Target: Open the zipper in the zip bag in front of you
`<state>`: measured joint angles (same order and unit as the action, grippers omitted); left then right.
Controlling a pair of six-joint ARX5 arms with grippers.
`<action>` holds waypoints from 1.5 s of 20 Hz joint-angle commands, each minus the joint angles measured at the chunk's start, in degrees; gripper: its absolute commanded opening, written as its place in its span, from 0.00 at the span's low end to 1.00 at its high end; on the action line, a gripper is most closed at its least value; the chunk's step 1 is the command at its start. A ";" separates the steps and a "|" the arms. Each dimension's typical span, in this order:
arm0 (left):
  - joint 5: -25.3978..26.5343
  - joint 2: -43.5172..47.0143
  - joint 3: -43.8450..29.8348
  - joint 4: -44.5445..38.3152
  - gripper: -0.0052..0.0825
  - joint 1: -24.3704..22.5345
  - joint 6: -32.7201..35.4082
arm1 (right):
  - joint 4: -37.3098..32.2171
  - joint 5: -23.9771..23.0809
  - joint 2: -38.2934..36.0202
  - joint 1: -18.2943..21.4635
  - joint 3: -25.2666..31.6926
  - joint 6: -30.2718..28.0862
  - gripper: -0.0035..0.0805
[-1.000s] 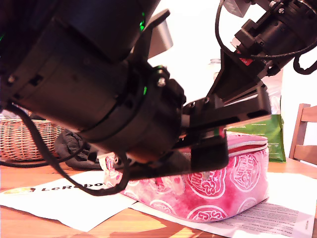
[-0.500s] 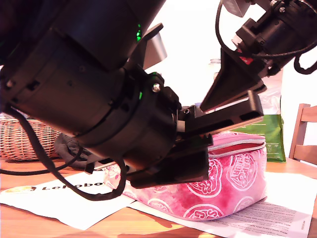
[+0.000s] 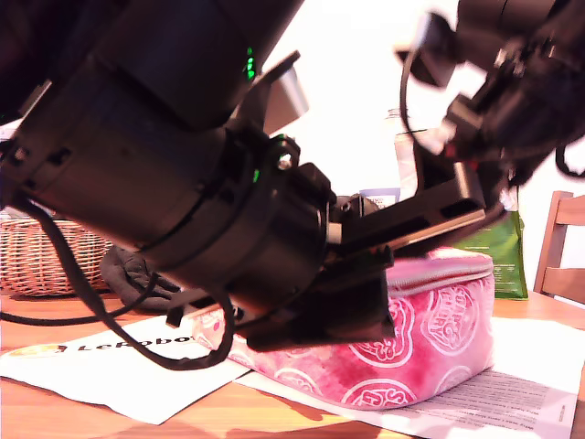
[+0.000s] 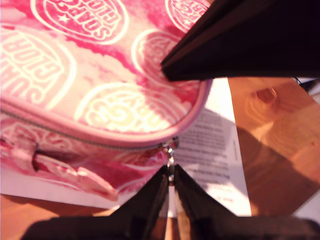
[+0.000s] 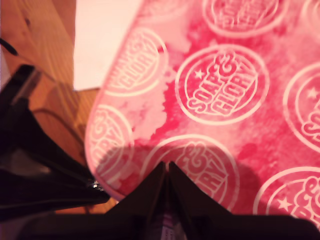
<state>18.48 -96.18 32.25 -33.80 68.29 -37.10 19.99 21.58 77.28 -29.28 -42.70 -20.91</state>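
Observation:
The pink zip bag [image 3: 430, 329] with white round logos lies on papers on the wooden table. In the first wrist view its zipper [image 4: 100, 142] runs just under the top panel to a small metal pull [image 4: 171, 149] at the rounded corner. My first gripper [image 4: 171, 172] is shut on that pull. In the exterior view it is the big dark foreground arm, with jaws [image 3: 361, 302] against the bag's near side. My second gripper [image 5: 166, 167] is shut, its tips resting on the bag's top panel [image 5: 225, 100]. It reaches down from the exterior view's upper right [image 3: 430, 215].
A wicker basket [image 3: 50, 256] and dark cloth [image 3: 128, 270] sit at the exterior view's left. A LeRobot sheet [image 3: 101, 361] and a printed sheet [image 3: 512, 402] lie under the bag. A green pouch [image 3: 503, 256] and wooden chair [image 3: 562, 247] stand at that view's right.
The first gripper has slid toward the exterior view's left along the bag's side. The second arm has dropped lower and is motion-blurred now.

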 commanded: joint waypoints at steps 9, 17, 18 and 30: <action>-3.72 0.24 0.55 2.56 0.03 -1.20 1.20 | 0.85 -3.21 8.20 0.98 0.57 -1.62 0.03; -4.55 7.08 0.55 12.61 0.03 -3.41 4.85 | 1.57 -5.68 8.50 2.47 0.57 -1.81 0.03; -4.52 7.43 0.55 13.29 0.03 -3.69 5.70 | 1.68 -5.70 8.50 2.47 0.57 -1.84 0.03; -4.48 9.99 0.55 18.23 0.03 -4.81 7.23 | 3.96 -10.21 10.56 2.45 0.57 -3.52 0.03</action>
<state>13.06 -87.57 33.65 -16.73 64.34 -29.98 21.41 15.44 83.22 -28.23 -45.65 -24.08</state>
